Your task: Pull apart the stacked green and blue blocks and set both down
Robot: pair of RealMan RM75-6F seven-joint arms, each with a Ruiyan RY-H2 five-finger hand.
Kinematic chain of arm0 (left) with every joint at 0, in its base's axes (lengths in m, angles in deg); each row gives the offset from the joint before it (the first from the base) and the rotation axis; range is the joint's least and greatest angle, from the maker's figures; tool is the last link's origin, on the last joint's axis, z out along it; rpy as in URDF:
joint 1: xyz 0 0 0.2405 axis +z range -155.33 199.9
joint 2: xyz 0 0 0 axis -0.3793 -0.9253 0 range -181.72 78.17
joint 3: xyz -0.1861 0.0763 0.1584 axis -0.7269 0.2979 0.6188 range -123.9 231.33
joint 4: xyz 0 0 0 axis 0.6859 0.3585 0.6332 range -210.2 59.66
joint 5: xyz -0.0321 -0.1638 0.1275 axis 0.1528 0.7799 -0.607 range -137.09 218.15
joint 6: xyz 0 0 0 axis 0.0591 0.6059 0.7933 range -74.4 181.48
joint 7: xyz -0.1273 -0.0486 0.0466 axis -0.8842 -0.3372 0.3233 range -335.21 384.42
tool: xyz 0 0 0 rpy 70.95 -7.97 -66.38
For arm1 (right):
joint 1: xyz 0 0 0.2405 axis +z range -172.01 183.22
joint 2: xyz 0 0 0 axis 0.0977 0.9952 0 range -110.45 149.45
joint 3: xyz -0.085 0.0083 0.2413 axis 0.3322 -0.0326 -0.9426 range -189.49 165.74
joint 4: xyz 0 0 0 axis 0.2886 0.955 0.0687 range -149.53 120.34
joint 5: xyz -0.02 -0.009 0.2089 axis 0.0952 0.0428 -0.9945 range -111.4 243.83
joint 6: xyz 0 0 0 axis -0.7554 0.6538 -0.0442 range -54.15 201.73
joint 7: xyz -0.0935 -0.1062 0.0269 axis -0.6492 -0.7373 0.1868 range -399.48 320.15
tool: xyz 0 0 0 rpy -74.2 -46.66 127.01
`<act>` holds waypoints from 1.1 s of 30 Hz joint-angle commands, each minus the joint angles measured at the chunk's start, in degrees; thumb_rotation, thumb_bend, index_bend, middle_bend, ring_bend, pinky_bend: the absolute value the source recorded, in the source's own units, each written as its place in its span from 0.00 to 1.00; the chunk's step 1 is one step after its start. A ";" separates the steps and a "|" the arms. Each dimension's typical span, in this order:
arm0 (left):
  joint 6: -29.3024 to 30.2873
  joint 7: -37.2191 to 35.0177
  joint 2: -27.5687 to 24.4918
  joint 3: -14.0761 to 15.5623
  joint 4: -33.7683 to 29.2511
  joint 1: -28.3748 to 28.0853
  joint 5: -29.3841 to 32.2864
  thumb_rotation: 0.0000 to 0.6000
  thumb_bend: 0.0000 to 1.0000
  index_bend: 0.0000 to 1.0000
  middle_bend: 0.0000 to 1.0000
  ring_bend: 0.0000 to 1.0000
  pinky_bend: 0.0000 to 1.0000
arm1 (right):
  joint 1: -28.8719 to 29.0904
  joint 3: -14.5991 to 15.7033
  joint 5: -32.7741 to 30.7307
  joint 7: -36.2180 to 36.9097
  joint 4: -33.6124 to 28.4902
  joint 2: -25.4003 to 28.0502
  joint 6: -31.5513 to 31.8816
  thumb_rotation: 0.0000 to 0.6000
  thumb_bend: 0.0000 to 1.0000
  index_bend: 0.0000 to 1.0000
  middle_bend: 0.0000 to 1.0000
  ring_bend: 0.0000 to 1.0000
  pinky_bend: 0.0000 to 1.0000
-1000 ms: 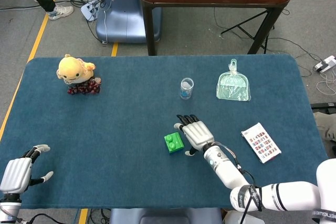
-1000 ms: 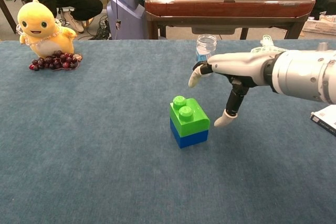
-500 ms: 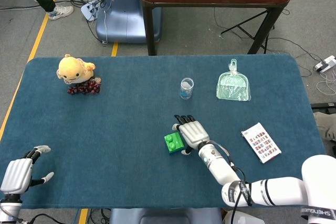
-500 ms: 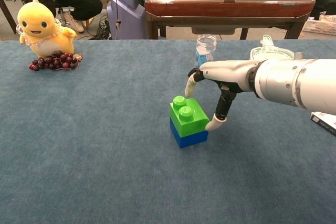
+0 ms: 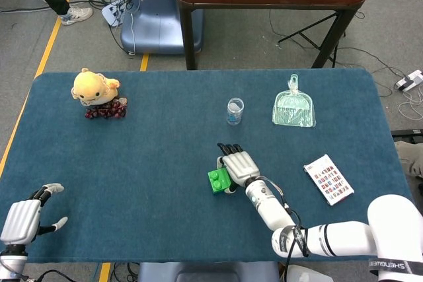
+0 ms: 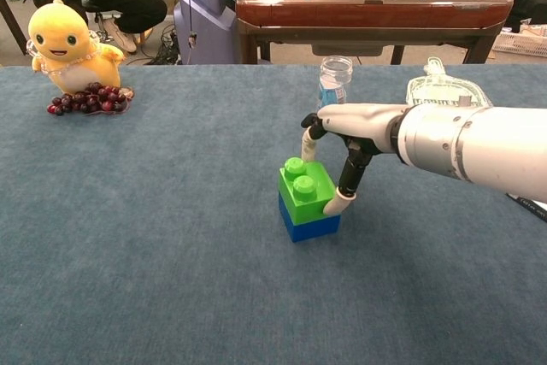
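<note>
The green block [image 5: 217,179] [image 6: 303,191] sits stacked on the blue block [image 6: 308,226] near the middle of the table. My right hand [image 5: 240,163] [image 6: 352,122] reaches over it from the right. Its thumb presses the green block's right side and a fingertip touches the back by the studs, so it pinches the green block. The stack still stands on the cloth. My left hand [image 5: 24,218] rests far off at the table's near left corner, fingers apart, holding nothing; the chest view does not show it.
A yellow duck plush [image 5: 94,87] [image 6: 67,38] with dark grapes [image 5: 106,110] sits far left. A small water bottle [image 5: 234,110] [image 6: 333,79] stands just behind the stack. A green dustpan [image 5: 293,109] and a printed card [image 5: 328,178] lie to the right.
My right hand moved left onto the stack, and its thumb and fingers closed in on the green block. The stack shifted very slightly. The left hand stayed put.
</note>
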 commanded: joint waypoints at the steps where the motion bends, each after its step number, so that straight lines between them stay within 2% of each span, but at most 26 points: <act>1: -0.04 0.09 0.02 0.02 -0.04 -0.02 -0.02 1.00 0.15 0.36 0.28 0.35 0.58 | -0.38 -0.08 0.58 0.73 -0.27 0.10 0.37 1.00 0.01 0.53 0.00 0.00 0.03; 6: -0.19 0.14 -0.41 -0.05 -0.78 -0.26 -0.22 1.00 0.15 0.36 0.28 0.36 0.59 | -1.81 -0.45 3.21 2.99 -2.23 1.74 1.62 1.00 0.02 0.56 0.02 0.00 0.03; 12: -0.77 -1.70 -3.19 -0.90 -6.03 -1.49 -0.82 1.00 0.15 0.34 0.28 0.40 0.71 | -4.85 -2.46 7.54 8.00 -8.51 7.54 3.71 1.00 0.04 0.58 0.05 0.00 0.03; 15: -1.54 -3.02 -5.12 -1.73 -9.94 -2.71 -1.21 1.00 0.15 0.32 0.30 0.46 0.78 | -6.03 -3.82 8.78 9.86 -11.85 11.01 4.67 1.00 0.04 0.60 0.05 0.00 0.03; 18: -2.68 -3.89 -7.16 -2.95 -14.51 -4.40 -1.50 1.00 0.15 0.32 0.42 0.57 0.88 | -7.05 -5.74 9.39 12.37 -14.89 14.18 5.15 1.00 0.04 0.61 0.05 0.00 0.03; 20: -4.17 -4.25 -8.53 -3.69 -17.60 -5.77 -1.41 1.00 0.15 0.32 0.55 0.67 0.96 | -7.60 -7.15 9.50 14.28 -16.62 16.05 5.09 1.00 0.04 0.61 0.05 0.00 0.03; 22: -6.30 -4.14 -10.06 -4.75 -20.96 -7.68 -1.01 1.00 0.14 0.31 0.63 0.73 0.99 | -8.12 -8.86 9.40 16.64 -18.50 18.23 4.56 1.00 0.04 0.62 0.05 0.00 0.03; 28: -12.48 -1.20 -11.99 -8.62 -29.16 -13.61 2.63 1.00 0.09 0.28 0.79 0.87 1.00 | -8.11 -12.61 8.21 20.85 -22.06 22.95 2.52 1.00 0.04 0.62 0.05 0.00 0.03; 33: -16.80 0.75 -12.41 -12.41 -34.86 -18.49 8.38 1.00 0.02 0.23 0.92 0.98 1.00 | -6.73 -14.30 6.76 21.34 -24.37 25.24 1.70 1.00 0.04 0.62 0.05 0.00 0.03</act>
